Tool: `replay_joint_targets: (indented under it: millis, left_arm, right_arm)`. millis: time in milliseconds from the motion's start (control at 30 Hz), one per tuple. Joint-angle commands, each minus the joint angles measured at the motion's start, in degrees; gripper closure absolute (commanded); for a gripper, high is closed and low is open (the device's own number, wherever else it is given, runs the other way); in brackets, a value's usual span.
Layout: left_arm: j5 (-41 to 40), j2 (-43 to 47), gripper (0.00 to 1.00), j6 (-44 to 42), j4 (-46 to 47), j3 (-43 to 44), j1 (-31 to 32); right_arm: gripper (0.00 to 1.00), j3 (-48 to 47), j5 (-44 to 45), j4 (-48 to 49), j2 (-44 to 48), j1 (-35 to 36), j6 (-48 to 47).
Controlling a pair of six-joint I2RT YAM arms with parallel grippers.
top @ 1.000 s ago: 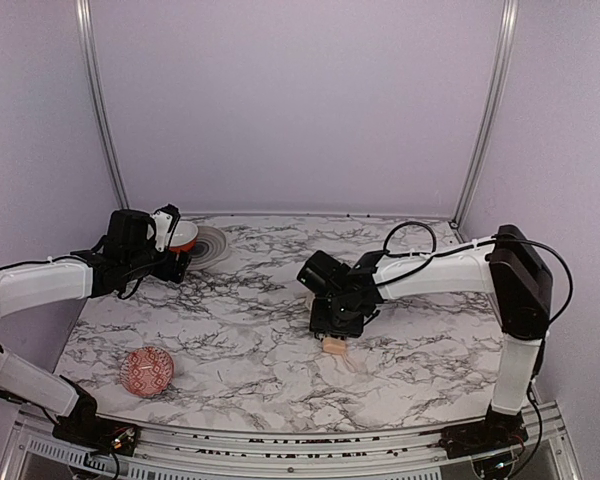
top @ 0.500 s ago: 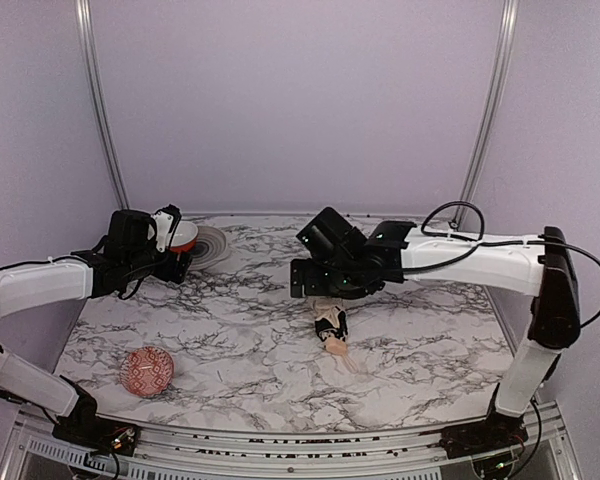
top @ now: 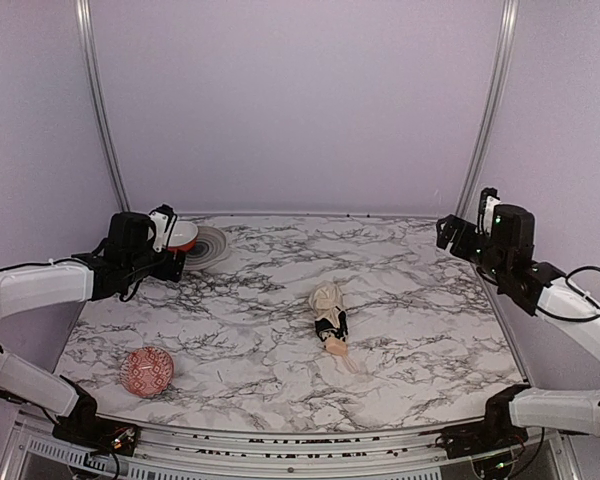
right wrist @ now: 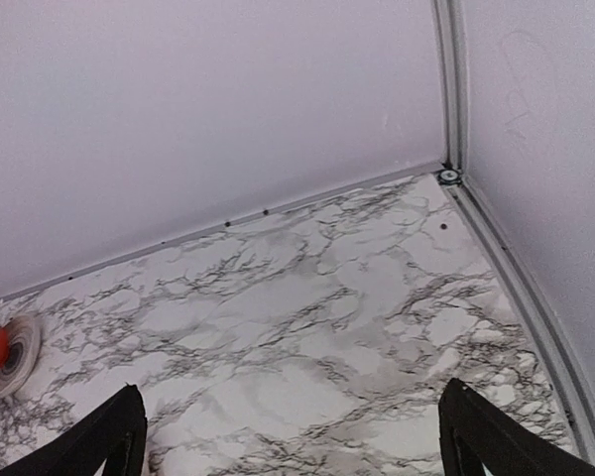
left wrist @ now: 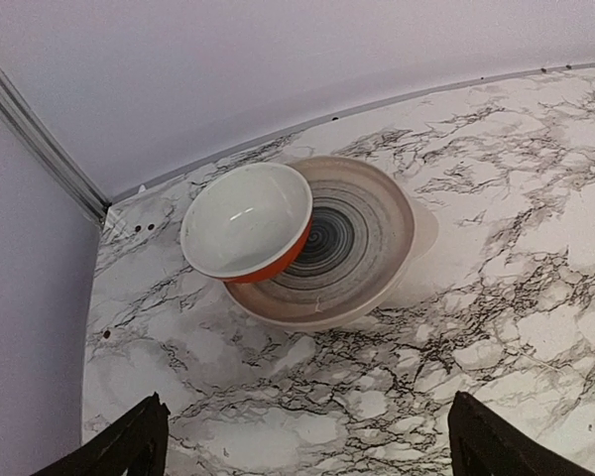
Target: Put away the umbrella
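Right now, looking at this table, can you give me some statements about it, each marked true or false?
1. The umbrella lies folded on the table, with no pincer holding it. True.
2. The red ball sits in the bowl. False: it lies on the table at the front left, apart from the bowl.
3. The bowl rests on the plate. True.
4. The right pincer is shut. False: it is open and empty.
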State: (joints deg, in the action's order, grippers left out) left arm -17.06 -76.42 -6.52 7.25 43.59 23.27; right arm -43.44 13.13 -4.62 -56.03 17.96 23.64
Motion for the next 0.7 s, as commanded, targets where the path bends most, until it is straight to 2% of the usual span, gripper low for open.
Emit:
replay_joint_targets:
  millis: [0,200,367,500,667]
  left_arm:
    - [-5.36,1.49,0.01,2.91,4.74,-3.41,-1.35]
    - [-6.84,3.29,0.01,6.71,9.61,-7.03,-7.29]
    - [-4.03,4.54,0.01,9.84,16.31,-11.87,-11.94]
    - [-2.97,5.58,0.01,10.86,20.51,-15.24,-14.17]
    - [-1.65,6.41,0.01,12.28,26.76,-18.9,-15.96]
  right_arm:
    - [0.0,3.43,-5.72,4.8,-2.98,-8.49,-7.82]
    - [0.0,8.05,-12.37,15.91,-7.03,-12.46,-12.42]
    - [0.0,10.07,-3.82,16.95,-11.38,-12.59,-8.99]
    - [0.0,11.95,-2.42,16.86,-12.81,-12.54,-8.97]
    - [0.0,15.66,0.26,21.12,-11.52,-12.56,-8.23]
